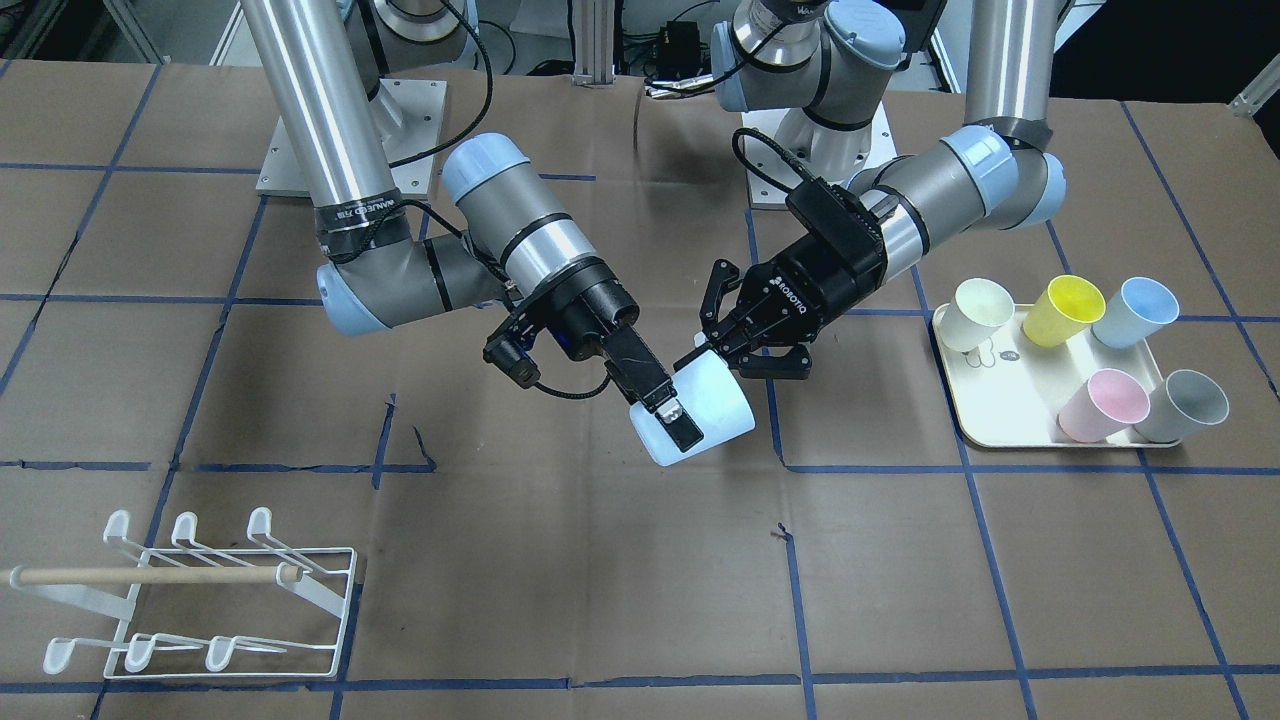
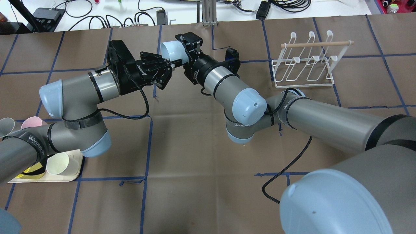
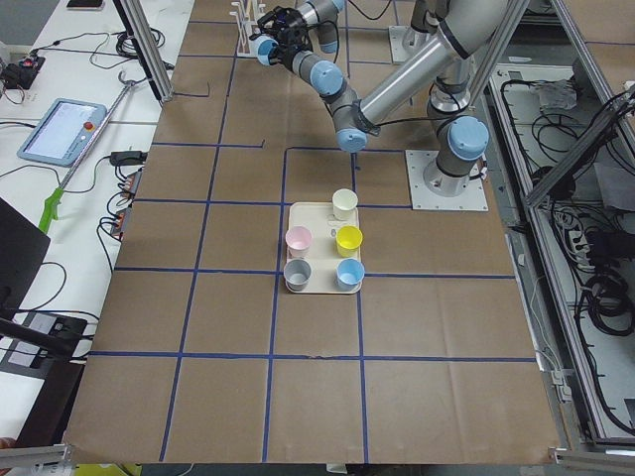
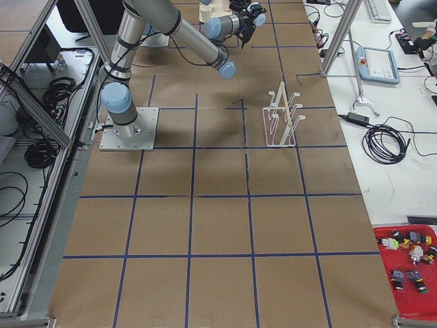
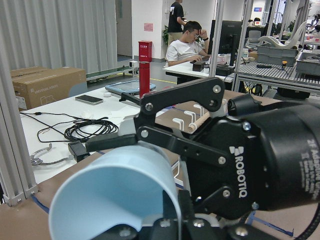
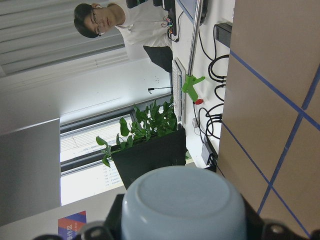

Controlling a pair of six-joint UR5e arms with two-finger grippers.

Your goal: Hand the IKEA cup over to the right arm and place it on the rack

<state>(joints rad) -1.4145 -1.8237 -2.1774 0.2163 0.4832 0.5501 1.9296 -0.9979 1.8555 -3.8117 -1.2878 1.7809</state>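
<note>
A pale blue IKEA cup (image 1: 712, 405) hangs on its side above mid-table, between both arms. My right gripper (image 1: 685, 425) is closing on the cup's body, one black finger (image 1: 668, 405) lying across its wall. My left gripper (image 1: 715, 352) pinches the cup's rim, its fingers converging there. From overhead the cup (image 2: 170, 50) sits between the left gripper (image 2: 170, 65) and the right gripper (image 2: 188, 48). The right wrist view shows the cup's base (image 6: 182, 202). The white wire rack (image 1: 190, 590) with its wooden dowel stands empty near the table's edge on the right arm's side.
A cream tray (image 1: 1000, 425) on the left arm's side carries several cups standing upright: cream (image 1: 980, 312), yellow (image 1: 1065, 308), blue (image 1: 1135, 310), pink (image 1: 1105, 405) and grey (image 1: 1185, 405). Brown paper with blue tape lines covers the table.
</note>
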